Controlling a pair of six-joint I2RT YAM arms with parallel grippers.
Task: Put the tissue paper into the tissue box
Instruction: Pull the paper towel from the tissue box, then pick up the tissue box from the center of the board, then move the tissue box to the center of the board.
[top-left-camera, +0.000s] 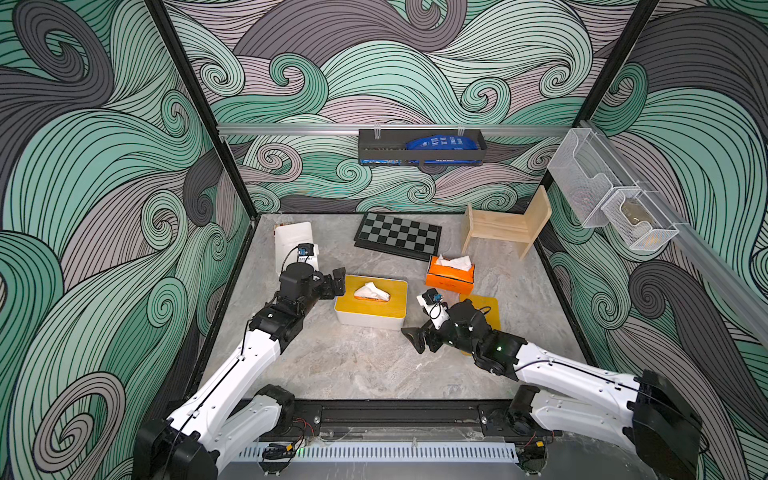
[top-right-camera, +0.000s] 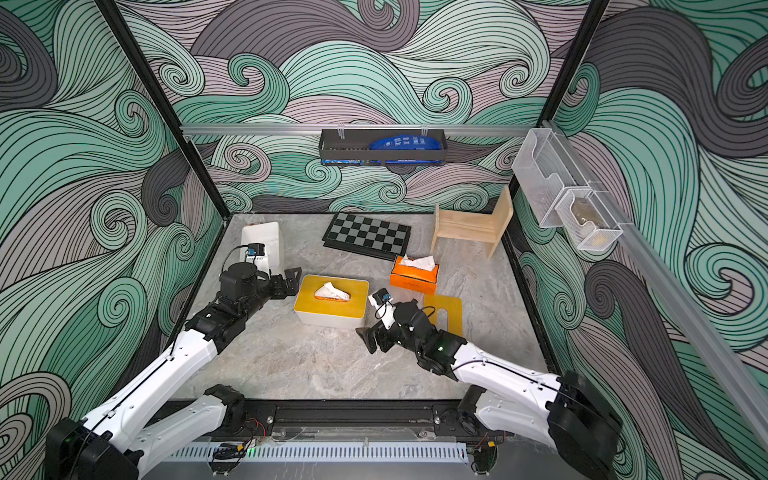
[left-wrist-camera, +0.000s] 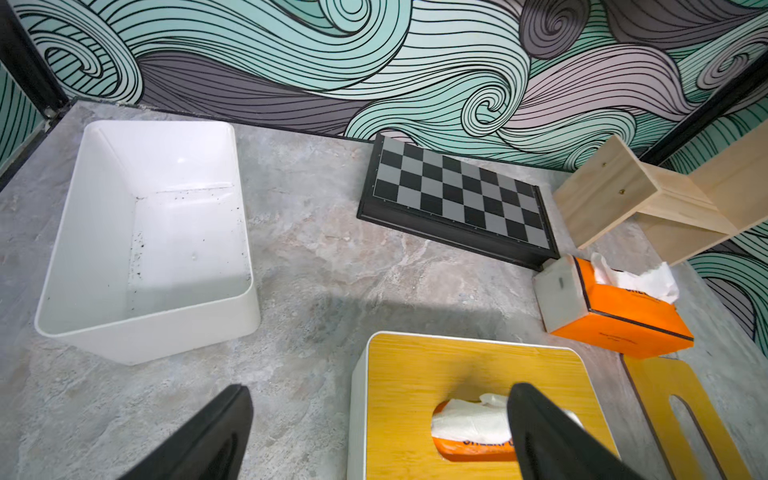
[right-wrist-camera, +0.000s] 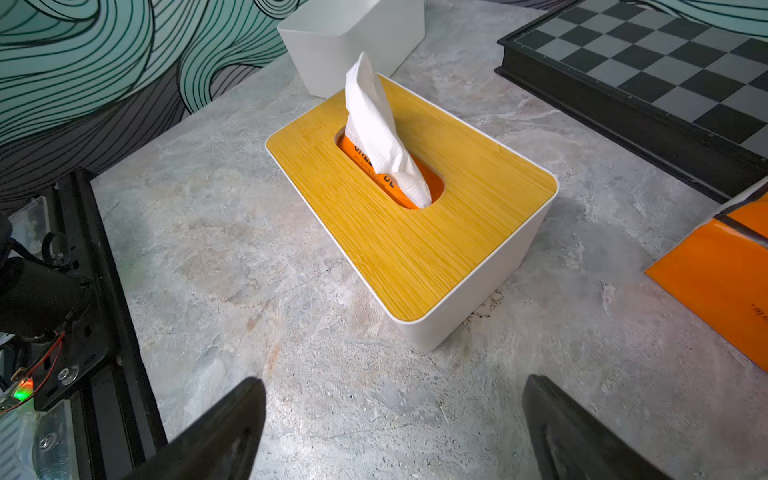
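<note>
Box (top-left-camera: 392, 306): white, wooden lid on, in the middle of the desk (top-left-camera: 353, 365).
Tissue (right-wrist-camera: 374, 120): one white sheet stands up out of the lid slot; the orange pack (right-wrist-camera: 360, 157) it comes from sits inside the box.
Left fingers (left-wrist-camera: 544, 436): spread wide, holding nothing, at the box's left end, one above the lid.
Right fingers (right-wrist-camera: 224, 432): spread wide, empty, over the desk near the box's front right corner, apart from it.
Second pack (top-left-camera: 449, 280): orange, behind the box to its right, beside the chessboard (top-left-camera: 398, 236).
Spare lid (top-right-camera: 454, 311): flat on the desk, right of the box.
</note>
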